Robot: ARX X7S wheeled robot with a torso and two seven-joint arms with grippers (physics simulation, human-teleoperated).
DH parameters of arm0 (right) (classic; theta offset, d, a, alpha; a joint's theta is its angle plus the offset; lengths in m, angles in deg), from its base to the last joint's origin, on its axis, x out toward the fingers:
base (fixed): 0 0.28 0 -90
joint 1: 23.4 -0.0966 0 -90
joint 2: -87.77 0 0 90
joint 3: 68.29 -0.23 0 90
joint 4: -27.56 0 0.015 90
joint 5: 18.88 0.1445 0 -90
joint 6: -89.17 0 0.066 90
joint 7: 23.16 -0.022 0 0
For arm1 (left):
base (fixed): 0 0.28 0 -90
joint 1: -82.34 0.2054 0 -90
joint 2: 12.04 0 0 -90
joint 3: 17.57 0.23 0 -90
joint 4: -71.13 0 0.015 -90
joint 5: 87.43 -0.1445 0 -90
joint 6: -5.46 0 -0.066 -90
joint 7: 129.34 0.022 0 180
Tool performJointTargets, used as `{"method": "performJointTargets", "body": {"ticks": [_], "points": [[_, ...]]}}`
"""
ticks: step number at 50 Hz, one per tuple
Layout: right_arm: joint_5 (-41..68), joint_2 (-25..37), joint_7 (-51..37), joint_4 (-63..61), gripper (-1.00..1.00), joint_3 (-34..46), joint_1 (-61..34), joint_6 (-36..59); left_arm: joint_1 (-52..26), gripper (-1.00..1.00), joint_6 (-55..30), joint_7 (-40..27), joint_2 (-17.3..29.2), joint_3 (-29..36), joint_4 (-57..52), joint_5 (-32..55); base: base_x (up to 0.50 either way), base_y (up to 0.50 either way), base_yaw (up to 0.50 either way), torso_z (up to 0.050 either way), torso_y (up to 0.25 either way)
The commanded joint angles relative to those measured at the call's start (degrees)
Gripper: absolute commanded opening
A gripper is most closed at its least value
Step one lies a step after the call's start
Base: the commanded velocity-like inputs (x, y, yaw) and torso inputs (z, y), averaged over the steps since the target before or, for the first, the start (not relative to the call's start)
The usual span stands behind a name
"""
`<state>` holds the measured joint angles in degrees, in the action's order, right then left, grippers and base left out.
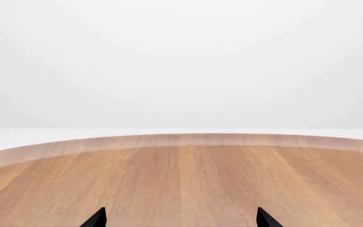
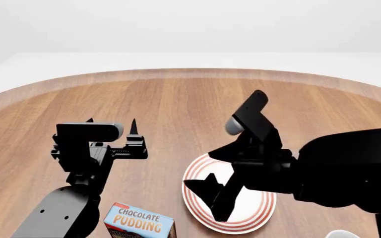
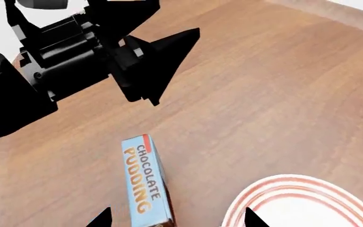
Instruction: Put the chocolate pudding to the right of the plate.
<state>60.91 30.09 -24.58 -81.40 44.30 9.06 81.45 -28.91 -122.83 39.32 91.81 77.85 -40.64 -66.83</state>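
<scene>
Pudding: the small blue-topped, brown-sided chocolate pudding carton (image 2: 139, 224) lies nearest, on the round wooden table (image 2: 177, 104), left of the plate, so it has yet to cross.
Plate: the white red-ringed plate (image 2: 257, 218) lies just beside it.
Right claw: the right gripper (image 2: 210, 196) hangs over the plate, spread wide, empty, aimed towards the carton.
Left claw: the left gripper (image 2: 114, 130) hovers farther off, parted, empty, out of the way.

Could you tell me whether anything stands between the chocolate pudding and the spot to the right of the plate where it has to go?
Yes: the plate itself lies between the chocolate pudding and that spot, and the right gripper hovers over the plate's left side. A white object shows at the frame's edge beyond the plate; what it is cannot be told.
</scene>
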Motion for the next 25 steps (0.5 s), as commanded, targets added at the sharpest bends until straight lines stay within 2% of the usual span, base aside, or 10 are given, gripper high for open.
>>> {"method": "performJointTargets", "body": {"ticks": [1,25], "points": [[-0.3,-0.4,3.3,-0.6,1.00,2.1,-0.6,-2.0,0.0,1.00,0.5,-0.1,0.1,0.2,0.6,0.2,0.00,0.00,0.00,0.000,0.000],[-13.0,-4.3,13.0,6.8,1.00,13.8,-0.2,-8.4,0.1,1.00,0.9,-0.6,0.3,0.5,0.6,0.8,0.00,0.00,0.00,0.000,0.000]]}}
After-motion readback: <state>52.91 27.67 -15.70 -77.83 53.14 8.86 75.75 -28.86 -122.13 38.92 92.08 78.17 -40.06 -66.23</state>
